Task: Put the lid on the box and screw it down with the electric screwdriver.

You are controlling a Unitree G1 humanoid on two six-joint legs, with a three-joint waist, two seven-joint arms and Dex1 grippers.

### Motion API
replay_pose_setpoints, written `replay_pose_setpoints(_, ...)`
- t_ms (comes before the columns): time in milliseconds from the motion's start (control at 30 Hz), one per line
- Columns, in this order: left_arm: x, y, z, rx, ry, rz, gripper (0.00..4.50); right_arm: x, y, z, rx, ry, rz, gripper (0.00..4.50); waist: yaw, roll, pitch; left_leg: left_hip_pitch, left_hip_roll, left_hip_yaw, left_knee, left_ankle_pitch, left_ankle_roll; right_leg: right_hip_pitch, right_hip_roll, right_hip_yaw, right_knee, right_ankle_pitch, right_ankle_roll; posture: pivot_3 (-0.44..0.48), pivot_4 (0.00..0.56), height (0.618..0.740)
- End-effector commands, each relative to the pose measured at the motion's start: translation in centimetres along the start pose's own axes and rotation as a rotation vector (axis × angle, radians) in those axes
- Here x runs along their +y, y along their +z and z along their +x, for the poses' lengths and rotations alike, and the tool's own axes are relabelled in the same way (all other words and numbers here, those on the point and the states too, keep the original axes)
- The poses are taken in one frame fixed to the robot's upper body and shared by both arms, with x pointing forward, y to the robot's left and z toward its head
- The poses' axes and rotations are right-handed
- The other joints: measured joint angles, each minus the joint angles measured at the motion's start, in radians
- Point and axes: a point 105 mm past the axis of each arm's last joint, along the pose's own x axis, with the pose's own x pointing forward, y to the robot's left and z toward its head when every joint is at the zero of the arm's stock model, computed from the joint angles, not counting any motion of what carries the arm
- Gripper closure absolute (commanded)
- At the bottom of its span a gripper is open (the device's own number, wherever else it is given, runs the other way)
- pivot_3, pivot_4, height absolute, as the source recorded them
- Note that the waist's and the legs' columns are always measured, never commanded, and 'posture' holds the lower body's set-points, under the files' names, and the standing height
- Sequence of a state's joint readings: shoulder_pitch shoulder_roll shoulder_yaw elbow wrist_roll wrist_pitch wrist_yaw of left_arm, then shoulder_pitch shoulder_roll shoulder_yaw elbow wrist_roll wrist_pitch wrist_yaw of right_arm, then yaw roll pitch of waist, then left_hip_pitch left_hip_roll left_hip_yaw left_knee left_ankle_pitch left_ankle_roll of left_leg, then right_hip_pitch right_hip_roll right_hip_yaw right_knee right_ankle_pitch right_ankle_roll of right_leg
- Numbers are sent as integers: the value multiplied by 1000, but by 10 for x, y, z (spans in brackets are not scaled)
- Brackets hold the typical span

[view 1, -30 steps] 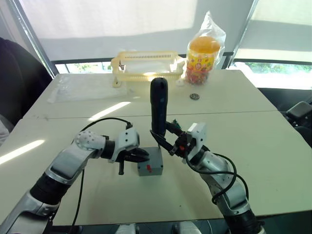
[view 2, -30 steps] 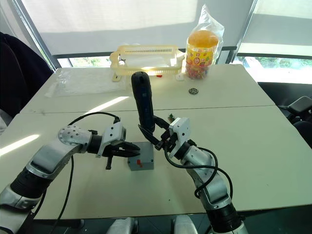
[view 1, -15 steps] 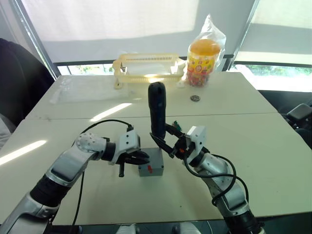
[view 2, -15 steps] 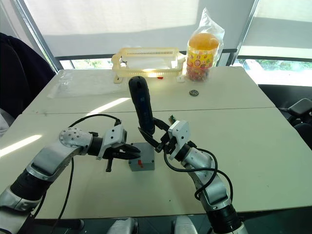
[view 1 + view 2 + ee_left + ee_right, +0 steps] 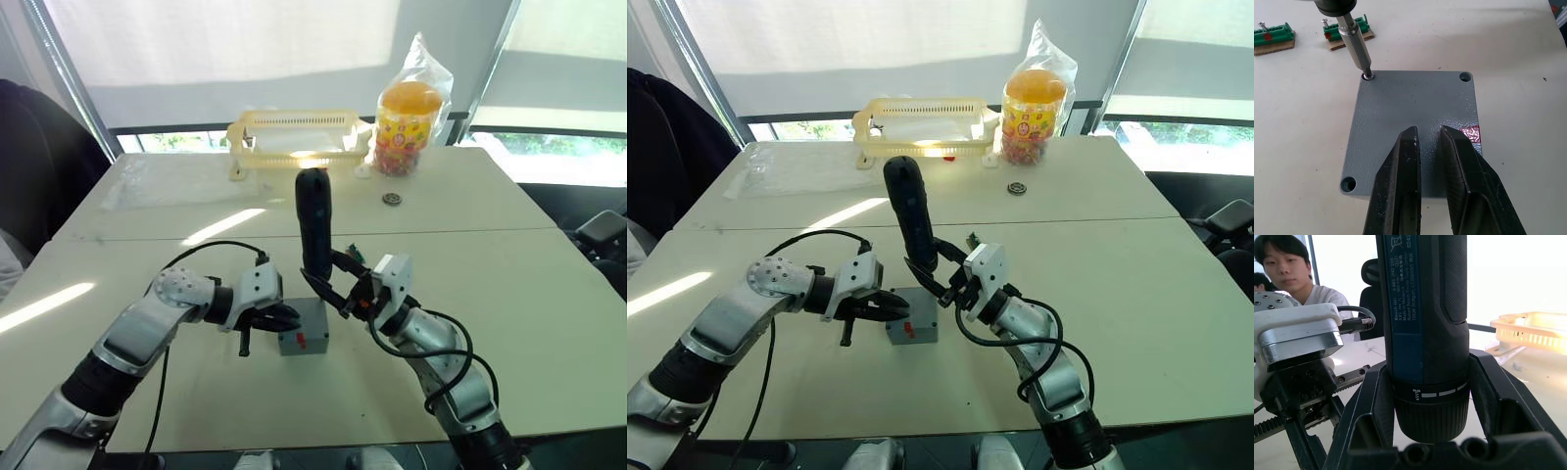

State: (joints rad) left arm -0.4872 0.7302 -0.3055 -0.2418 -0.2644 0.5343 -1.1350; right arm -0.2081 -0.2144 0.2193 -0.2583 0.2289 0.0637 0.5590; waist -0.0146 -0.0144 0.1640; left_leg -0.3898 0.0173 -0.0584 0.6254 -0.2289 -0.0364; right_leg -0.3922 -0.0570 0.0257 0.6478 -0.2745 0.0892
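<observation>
Right claw (image 5: pixel 333 291) clamped around the electric screwdriver (image 5: pixel 314 223), tool near upright, bit seated in a corner screw hole of the lid (image 5: pixel 1415 117). Lid sits flat on the box (image 5: pixel 303 335), mid-worktop (image 5: pixel 549 294), red mark on the box's near side. Left claw (image 5: pixel 1427 152) comes in low from the box's left, fingers (image 5: pixel 1400 166) nearly together, tips over the lid top; can't tell if they touch it. Two small green blocks just beyond the box. Yellow basket (image 5: pixel 294 137) and snack jar (image 5: pixel 404 113) at the far edge, side by side. Open worktop to the right and near edge.
</observation>
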Motion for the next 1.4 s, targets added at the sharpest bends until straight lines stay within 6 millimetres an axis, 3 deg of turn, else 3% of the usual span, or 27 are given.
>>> replay_pose_setpoints(33, -6, -20, 7, 68, -13, -47, 3833, -10, -26, -9, 87, -66, 65, 2732, 1, 0, 0, 0, 0, 0, 0, 0, 0, 0, 0, 0, 0, 0, 0, 0, 150, 740)
replay_pose_setpoints(333, -9, -20, 7, 70, -21, -47, 3833, -21, -20, -7, 64, -89, 45, 2732, 2, 0, 0, 0, 0, 0, 0, 0, 0, 0, -1, 0, -1, -1, 0, 0, 150, 740)
replay_pose_setpoints(667, -9, -22, 6, 76, -21, -49, 3833, -11, -33, -17, 147, -28, 58, 2732, 2, 0, -1, 0, -1, 0, -2, 0, 0, 0, -2, 0, -2, -1, 0, 0, 150, 740)
replay_pose_setpoints(1400, -8, -23, 8, 75, -16, -49, 3833, -9, -36, -21, 180, -22, 62, 2732, 2, 0, -1, 1, -1, 0, -4, 0, 0, 0, -4, -1, -4, -2, 0, 0, 150, 740)
